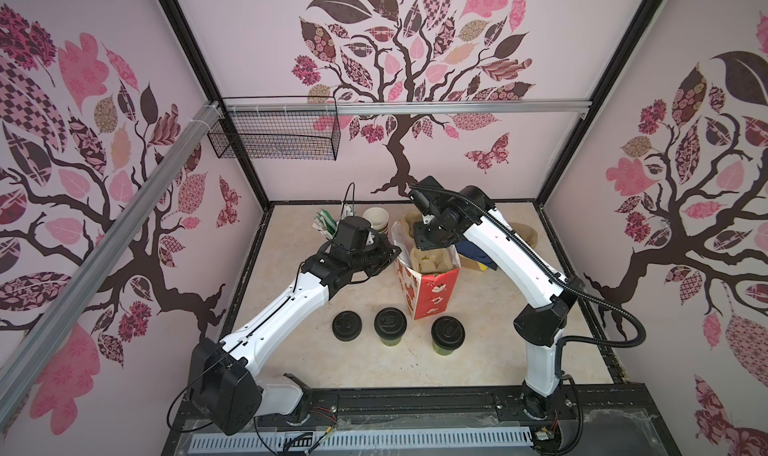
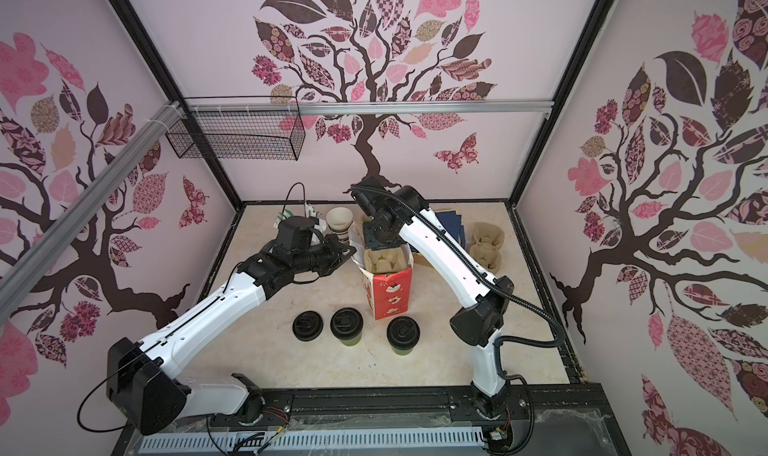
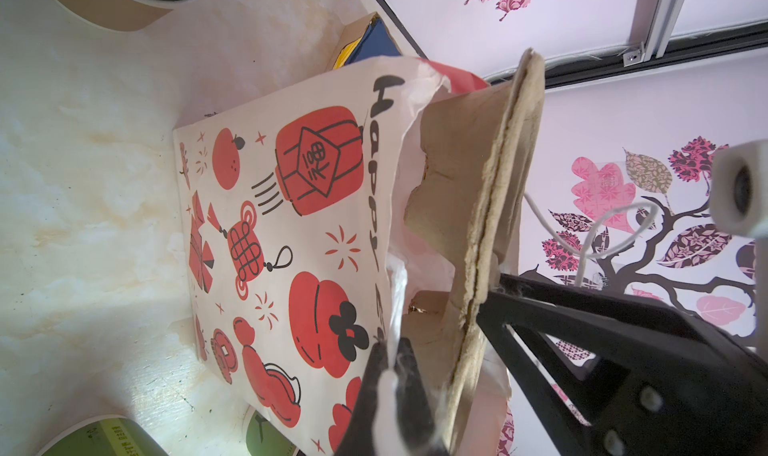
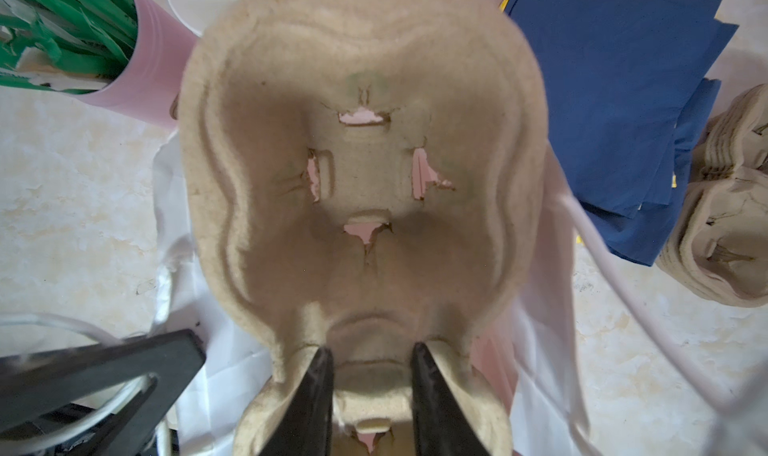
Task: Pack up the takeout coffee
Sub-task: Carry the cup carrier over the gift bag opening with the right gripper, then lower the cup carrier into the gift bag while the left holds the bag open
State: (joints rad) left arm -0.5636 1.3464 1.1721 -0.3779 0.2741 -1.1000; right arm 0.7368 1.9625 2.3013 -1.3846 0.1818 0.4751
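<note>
The right gripper [image 4: 372,350], clamped on the tray [image 4: 365,163] by its middle ridge, held it in the mouth of the bag [image 1: 432,292], whose rim the left gripper [image 3: 391,344] pinched tight; seating the tray seemed the step in hand, next needing a straight push down before fetching the cups [image 1: 390,325] [image 1: 447,333] standing just in front of the bag.

Pale pink walls with a brown-and-pink tree mural [image 1: 415,80] stood on three sides, with black metal corner posts [image 1: 183,38]. A silver aluminium rail [image 1: 457,108] crossed the back wall and carried a black wire-mesh basket [image 1: 274,136]. The cream marble-look tabletop [image 1: 478,358] was evenly lit.
</note>
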